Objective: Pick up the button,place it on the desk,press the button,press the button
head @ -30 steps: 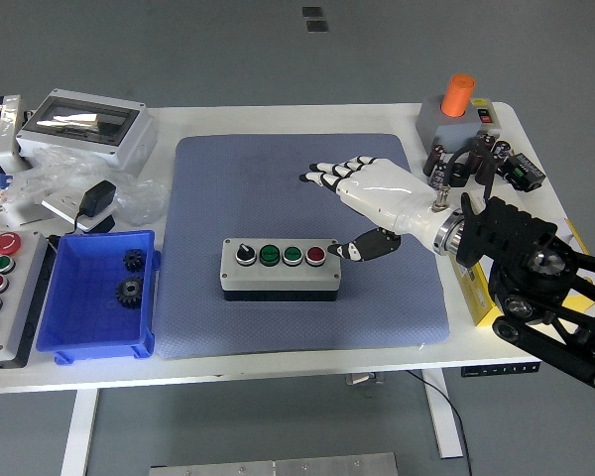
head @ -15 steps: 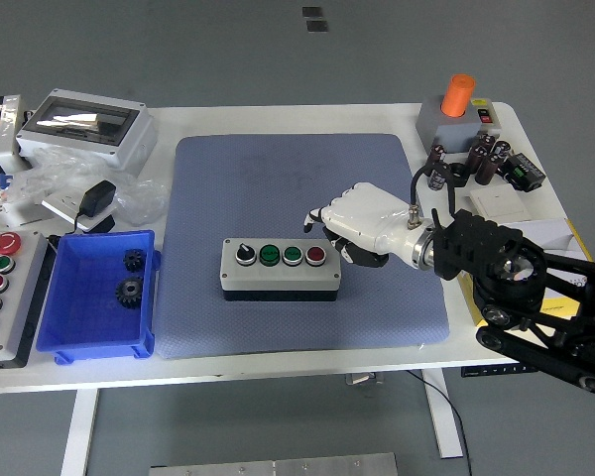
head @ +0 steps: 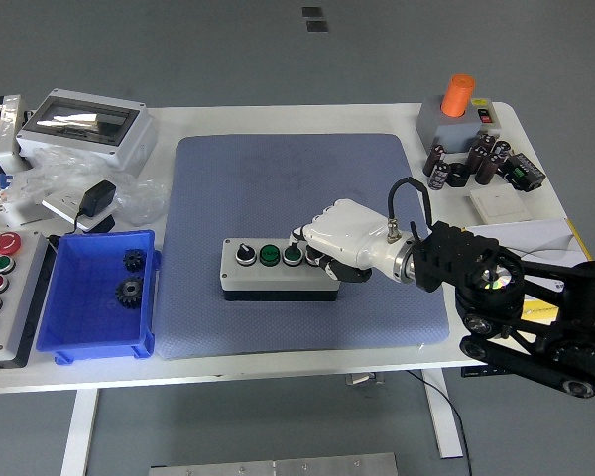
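Note:
A grey button box (head: 273,281) lies on the blue mat (head: 297,178) in the middle of the table. It carries a black-and-white knob (head: 245,255) and two green buttons (head: 269,256). My right hand (head: 329,244), white with black fingertips, is curled over the box's right end. It covers the red button there, and a fingertip (head: 297,236) points down at the right green button. Whether it presses anything cannot be told. My left arm is out of view.
A blue bin (head: 97,297) with two gears stands left of the mat. A second button panel (head: 0,288) lies at the far left. A grey enclosure (head: 87,126) and plastic bags are at the back left. An orange-topped device (head: 458,114) and small parts are at the back right.
My right hand has moved left and down from beside the box onto its right end. Its fingers have curled from spread to closed, and the red button is now hidden.

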Tool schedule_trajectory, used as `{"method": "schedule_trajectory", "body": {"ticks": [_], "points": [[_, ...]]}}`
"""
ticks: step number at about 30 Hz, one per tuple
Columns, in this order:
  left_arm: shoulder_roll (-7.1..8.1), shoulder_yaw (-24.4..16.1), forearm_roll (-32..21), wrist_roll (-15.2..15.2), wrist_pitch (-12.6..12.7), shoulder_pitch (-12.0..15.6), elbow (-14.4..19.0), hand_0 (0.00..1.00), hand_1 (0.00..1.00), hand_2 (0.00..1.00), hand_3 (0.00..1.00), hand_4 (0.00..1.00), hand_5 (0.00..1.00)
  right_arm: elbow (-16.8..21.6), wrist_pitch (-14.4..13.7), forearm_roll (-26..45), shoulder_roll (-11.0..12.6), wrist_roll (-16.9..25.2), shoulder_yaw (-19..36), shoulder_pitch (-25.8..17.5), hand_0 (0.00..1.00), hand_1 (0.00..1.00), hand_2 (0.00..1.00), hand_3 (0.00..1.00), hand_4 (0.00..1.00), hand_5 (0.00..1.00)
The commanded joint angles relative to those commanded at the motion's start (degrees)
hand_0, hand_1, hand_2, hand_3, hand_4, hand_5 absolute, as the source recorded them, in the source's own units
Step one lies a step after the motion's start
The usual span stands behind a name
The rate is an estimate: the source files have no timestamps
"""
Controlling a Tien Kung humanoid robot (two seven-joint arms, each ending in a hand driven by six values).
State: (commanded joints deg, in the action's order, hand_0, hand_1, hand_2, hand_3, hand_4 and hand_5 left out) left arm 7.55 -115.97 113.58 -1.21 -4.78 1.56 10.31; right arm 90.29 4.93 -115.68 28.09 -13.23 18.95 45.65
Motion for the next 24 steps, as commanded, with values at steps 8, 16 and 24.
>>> {"method": "schedule_trajectory", "body": {"ticks": [8,16,24], "points": [[0.09,0.1,-0.1,-0.3,0.0,-0.1,0.0,0.734,0.740,0.595,0.595,0.521,0.207,-3.0,0.9,-0.6,-1.7,-1.2,-2.0,0.6,0.502,0.318,0.368,0.721,0.002,0.002],[0.10,0.5,-0.6,-0.4,0.1,-0.1,0.0,0.735,0.741,0.596,0.594,0.520,0.211,-2.3,-0.4,1.0,-1.1,-0.1,-1.1,0.6,0.502,0.315,0.364,0.722,0.002,0.002],[0.03,0.4,-0.3,-0.2,0.0,-0.1,0.0,0.735,0.743,0.595,0.593,0.521,0.216,2.4,-5.0,11.1,1.3,4.7,8.1,-2.5,0.494,0.313,0.359,0.712,0.002,0.002]]}}
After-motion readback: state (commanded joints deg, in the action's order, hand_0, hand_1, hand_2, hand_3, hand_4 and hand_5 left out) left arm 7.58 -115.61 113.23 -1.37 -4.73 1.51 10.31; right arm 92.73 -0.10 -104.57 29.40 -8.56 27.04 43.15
